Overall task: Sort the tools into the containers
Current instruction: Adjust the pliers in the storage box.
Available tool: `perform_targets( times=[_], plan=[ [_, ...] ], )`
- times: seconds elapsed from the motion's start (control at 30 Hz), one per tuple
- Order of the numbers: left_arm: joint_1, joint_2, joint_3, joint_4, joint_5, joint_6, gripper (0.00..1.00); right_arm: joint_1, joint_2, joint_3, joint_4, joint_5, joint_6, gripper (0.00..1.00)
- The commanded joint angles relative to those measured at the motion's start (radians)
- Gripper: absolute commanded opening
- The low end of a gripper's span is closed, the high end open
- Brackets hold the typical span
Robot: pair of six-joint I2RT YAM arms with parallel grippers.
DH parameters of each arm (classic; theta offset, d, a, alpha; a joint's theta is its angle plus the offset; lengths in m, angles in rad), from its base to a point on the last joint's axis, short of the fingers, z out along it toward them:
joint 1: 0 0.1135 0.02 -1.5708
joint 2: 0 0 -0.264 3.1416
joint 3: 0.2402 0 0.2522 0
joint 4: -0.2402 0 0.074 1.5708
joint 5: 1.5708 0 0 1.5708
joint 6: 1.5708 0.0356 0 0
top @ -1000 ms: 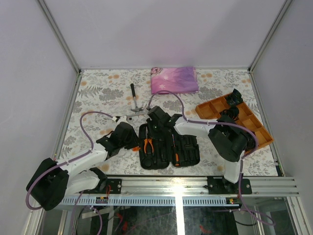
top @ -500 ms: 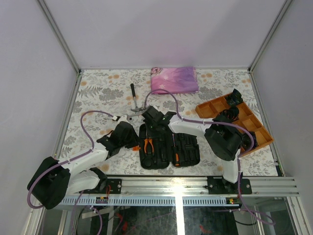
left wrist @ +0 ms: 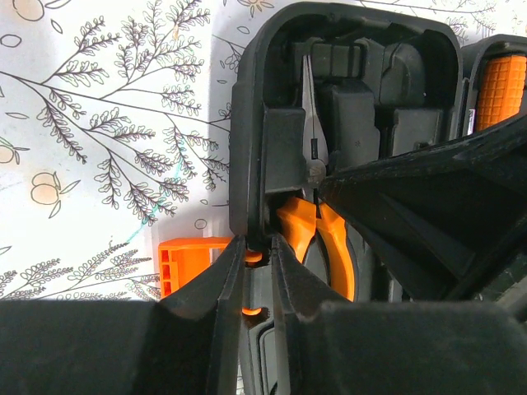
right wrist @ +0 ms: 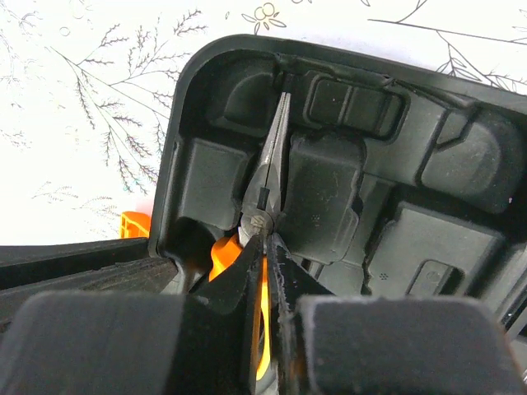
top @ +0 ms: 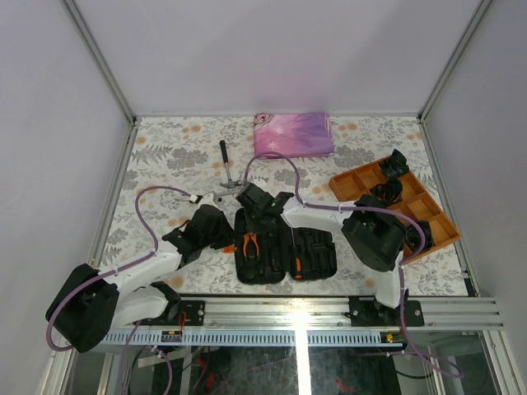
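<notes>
1. Top external: the open black tool case [top: 284, 247] lies on the table's near middle. The needle-nose pliers [top: 249, 244] sit in its left half and a screwdriver [top: 296, 263] in its right half. The hammer [top: 225, 163] lies on the table beyond the case.
2. Left wrist: the left gripper [left wrist: 258, 251] is clenched on the case's left wall, beside an orange latch [left wrist: 188, 263].
3. Right wrist: the right gripper [right wrist: 263, 234] is shut, empty, at the pliers' pivot. The pliers lie in their moulded slot.

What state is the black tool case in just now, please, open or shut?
Open: the tool case lies spread flat, moulded slots facing up, pliers seated in one.
</notes>
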Motion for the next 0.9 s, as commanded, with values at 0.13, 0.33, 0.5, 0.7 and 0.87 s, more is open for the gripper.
perform_targets(
  times=[0.13, 0.33, 0.5, 0.7, 0.87],
  plan=[
    [-0.018, 0.049, -0.023, 0.051, 0.064, 0.009, 0.07, 0.083, 0.073, -0.213, 0.116, -0.056, 0.075, 0.01],
    [-0.018, 0.043, -0.016, 0.017, 0.033, -0.003, 0.07, 0.083, -0.12, -0.253, 0.205, 0.005, 0.013, 0.15],
    [-0.018, 0.015, -0.021, -0.018, 0.007, -0.008, 0.07, 0.083, -0.225, -0.23, 0.235, 0.066, -0.011, 0.27],
    [-0.018, -0.022, -0.029, -0.052, -0.015, -0.011, 0.07, 0.082, -0.315, -0.225, 0.213, 0.131, -0.013, 0.34],
    [-0.018, -0.031, -0.034, -0.057, -0.016, -0.015, 0.07, 0.082, -0.367, -0.252, 0.118, 0.152, 0.03, 0.33]
  ],
)
